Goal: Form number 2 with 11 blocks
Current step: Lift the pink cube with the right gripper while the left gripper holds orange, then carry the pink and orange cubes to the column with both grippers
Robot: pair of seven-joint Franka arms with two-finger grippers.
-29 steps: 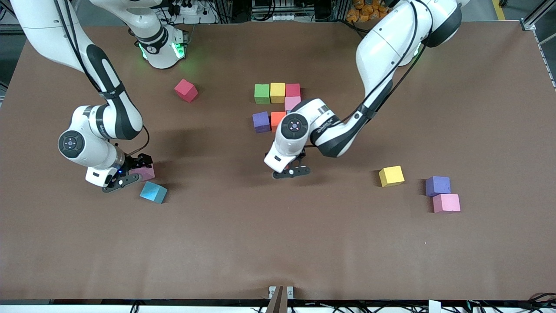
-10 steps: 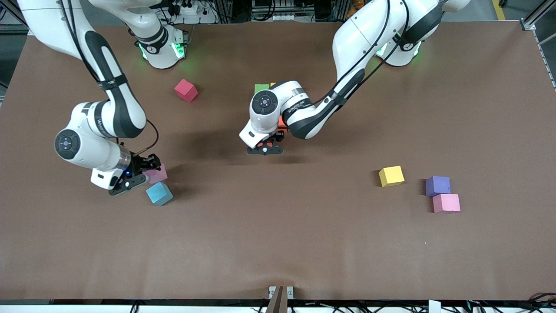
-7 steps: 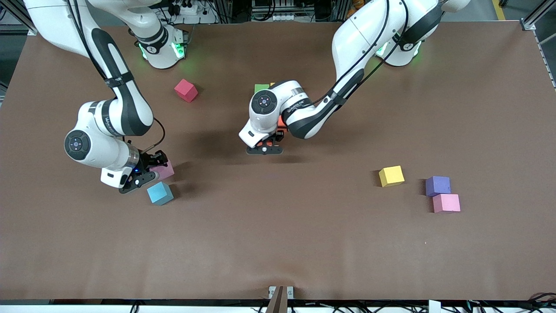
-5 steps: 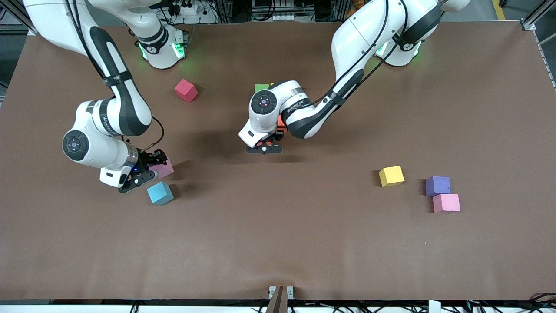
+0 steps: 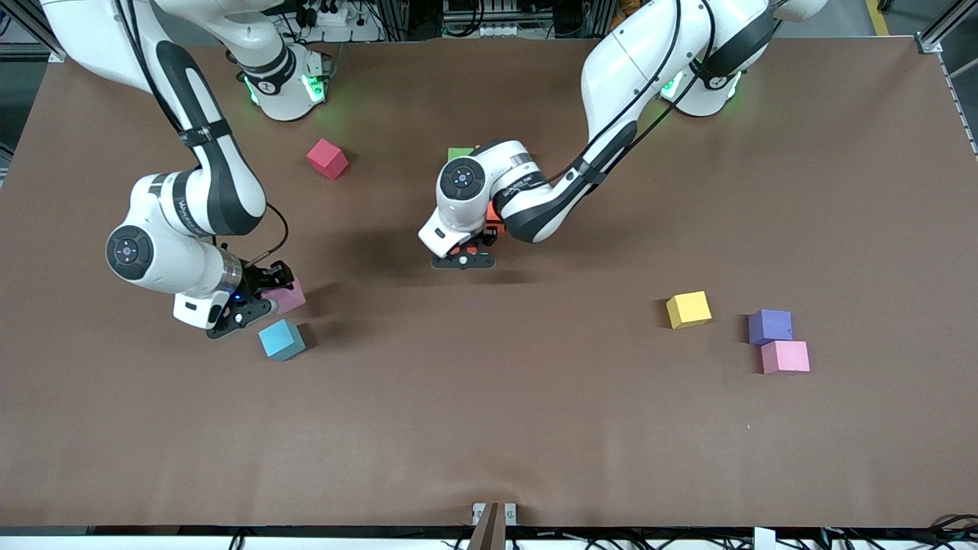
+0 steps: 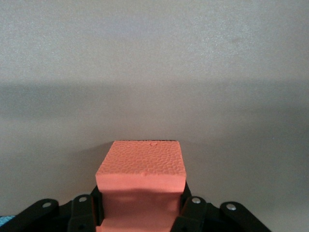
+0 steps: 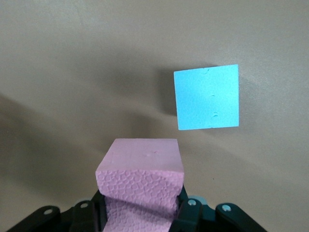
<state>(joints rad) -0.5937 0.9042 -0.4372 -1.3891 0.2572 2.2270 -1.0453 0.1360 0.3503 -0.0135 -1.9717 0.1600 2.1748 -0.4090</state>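
**Two cubes gripped, one in each gripper**

My left gripper (image 6: pixel 140 212) is clamped on an orange block (image 6: pixel 141 166); the cube sits squarely between my fingers (image 6: pixel 193 208), top face level, its free end jutting past the fingertips, over the table (image 5: pixel 535 428). A cube shows no long axis. My right gripper (image 7: pixel 140 212) squeezes a pink block (image 7: pixel 140 166) the same way, foam pinched inward. A blue block (image 7: pixel 206 97) lies apart, past my right fingertips.

Two blocks (image 5: pixel 778 341) touching at left arm's end; lone block (image 5: pixel 688 309) near them.
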